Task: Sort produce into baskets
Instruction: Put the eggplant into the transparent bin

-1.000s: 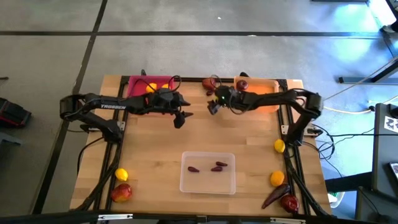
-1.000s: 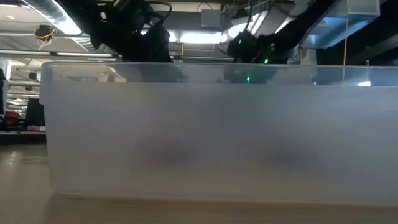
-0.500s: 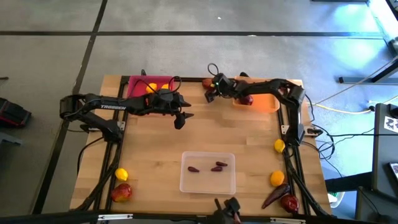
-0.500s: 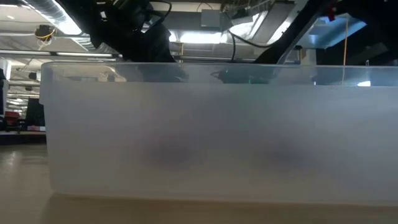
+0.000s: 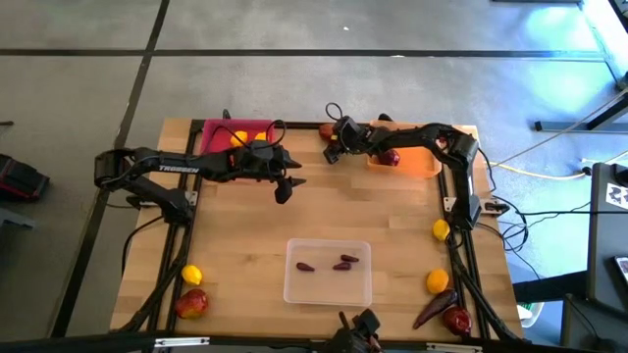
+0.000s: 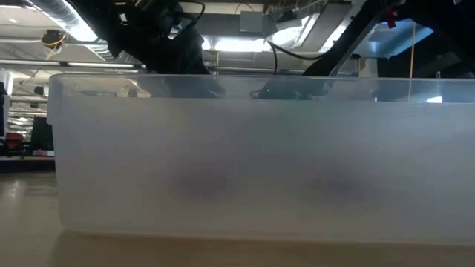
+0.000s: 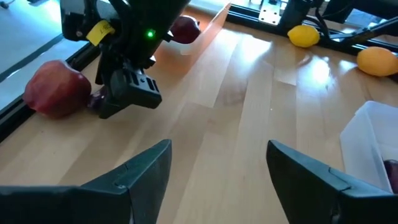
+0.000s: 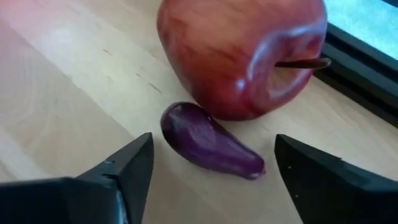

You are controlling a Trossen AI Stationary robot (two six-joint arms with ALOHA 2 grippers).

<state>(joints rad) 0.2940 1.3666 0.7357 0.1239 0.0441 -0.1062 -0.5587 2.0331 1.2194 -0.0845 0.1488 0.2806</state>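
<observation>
1. My right gripper (image 8: 208, 171), fingers spread and empty, hangs over a purple pod (image 8: 210, 141) touching a red apple (image 8: 239, 53) at the bench's far edge.
2. My left gripper (image 7: 217, 171) waits released by the pink basket (image 5: 218, 132).
3. Three pods lie in the clear basket (image 5: 294, 289); fruit at both near corners remains unsorted.

One word could be read: "TROSSEN", in pale capitals along the forearm of the left arm (image 5: 182, 168), seen from overhead. A small yellow tag (image 7: 99, 29) was fixed to the right arm in the left wrist view, but any marking on it was too small to make out. Nothing else carried legible writing.
</observation>
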